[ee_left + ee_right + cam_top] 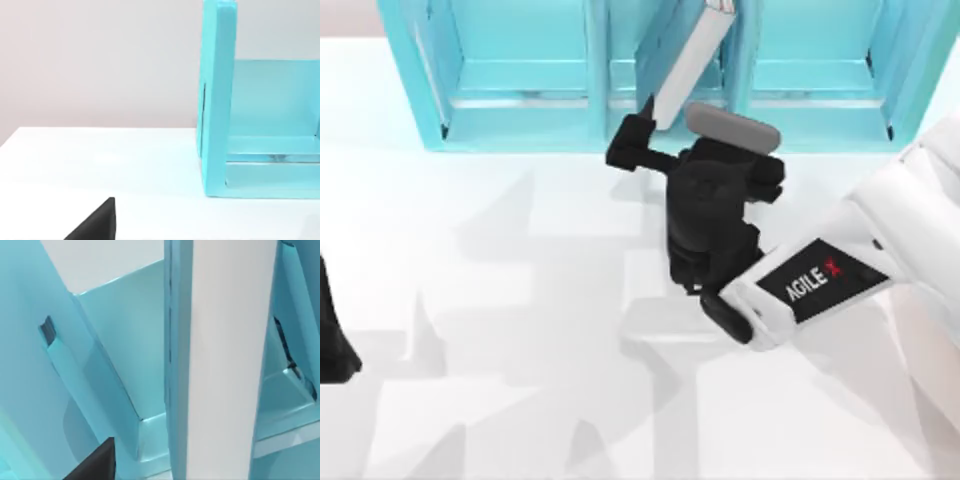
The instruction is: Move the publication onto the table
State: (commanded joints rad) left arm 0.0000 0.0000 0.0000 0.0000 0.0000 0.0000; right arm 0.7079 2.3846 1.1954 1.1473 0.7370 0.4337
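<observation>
While the left tool (332,345) sits parked at the desk's left edge, grip state indiscernible, the right tool (645,125) is clenched on the tilted teal-blue hardcover publication (692,60) with white page edges, at the middle compartment of the light-blue shelf unit (520,110), above the glossy white desk (500,300)

We see the table (500,300), a glossy white surface, carrying the light-blue shelf unit (520,90) that stands along its far edge and spans most of that edge. In our left wrist view the shelf unit's side wall (216,100) rests directly on the white top, near the table's far edge
</observation>
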